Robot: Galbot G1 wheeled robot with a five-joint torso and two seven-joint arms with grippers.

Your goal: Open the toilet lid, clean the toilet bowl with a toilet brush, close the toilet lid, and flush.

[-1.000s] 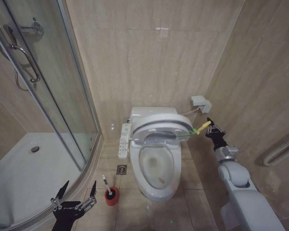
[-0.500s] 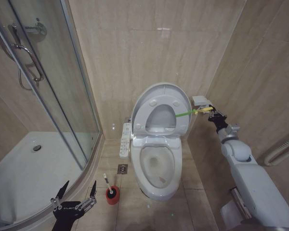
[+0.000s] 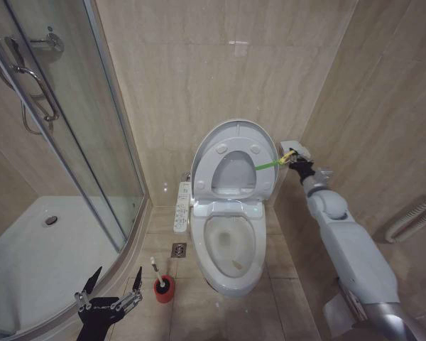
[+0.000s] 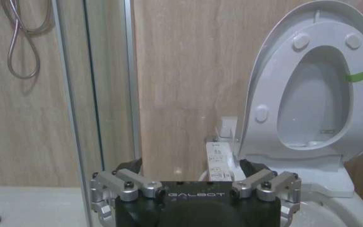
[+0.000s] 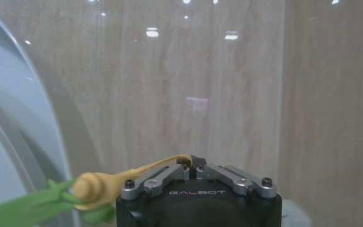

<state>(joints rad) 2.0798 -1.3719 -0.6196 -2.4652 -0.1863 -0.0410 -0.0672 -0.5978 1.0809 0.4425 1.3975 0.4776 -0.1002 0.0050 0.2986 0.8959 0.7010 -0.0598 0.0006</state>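
Now the toilet lid (image 3: 234, 160) stands raised.
Right gripper (image 3: 292, 159) beside it pinches its strap loop (image 3: 270, 164); left gripper (image 3: 108, 290) hangs spread.

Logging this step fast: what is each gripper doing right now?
Left gripper: open, holding nothing, low beside the toilet brush.
Right gripper: shut on the strap loop of the raised toilet lid.

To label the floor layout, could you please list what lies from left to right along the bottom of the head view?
Open black left tool → thin white toilet brush in small red cup → white ceramic toilet bowl → grey right arm.
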